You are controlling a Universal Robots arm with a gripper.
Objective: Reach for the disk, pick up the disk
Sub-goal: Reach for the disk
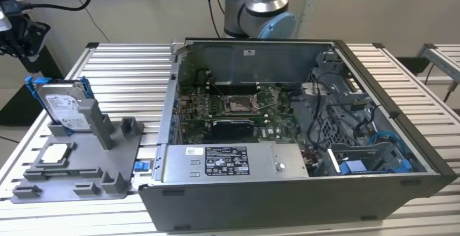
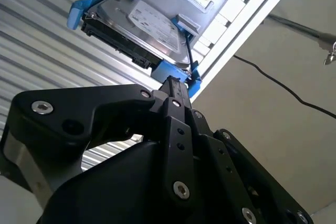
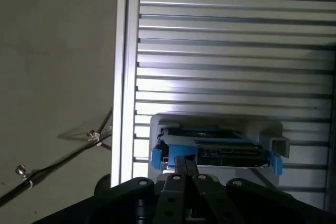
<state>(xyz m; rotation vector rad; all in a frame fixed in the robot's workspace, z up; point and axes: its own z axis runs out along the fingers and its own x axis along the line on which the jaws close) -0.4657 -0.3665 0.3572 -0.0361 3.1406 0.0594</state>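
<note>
Your claw [image 2: 172, 83] hangs closed and empty, short of the disk [image 2: 142, 30] standing on edge in its grey holder [image 1: 75, 175]. Expect it stiff, weighty and slick; take its blue-framed sides.

The exterior view looks down at an angle from high and well back, above one edge of the slatted table [image 1: 122, 58], and takes in the whole open computer case [image 1: 287, 193]. Both wrist views sit close behind the gripper [image 2: 172, 83] [image 3: 185, 162] and face along it toward a table edge. The first wrist view meets the disk [image 3: 210, 148] edge-on, while the second wrist view sees its labelled face obliquely. All three views share the disk and the slats.
</note>
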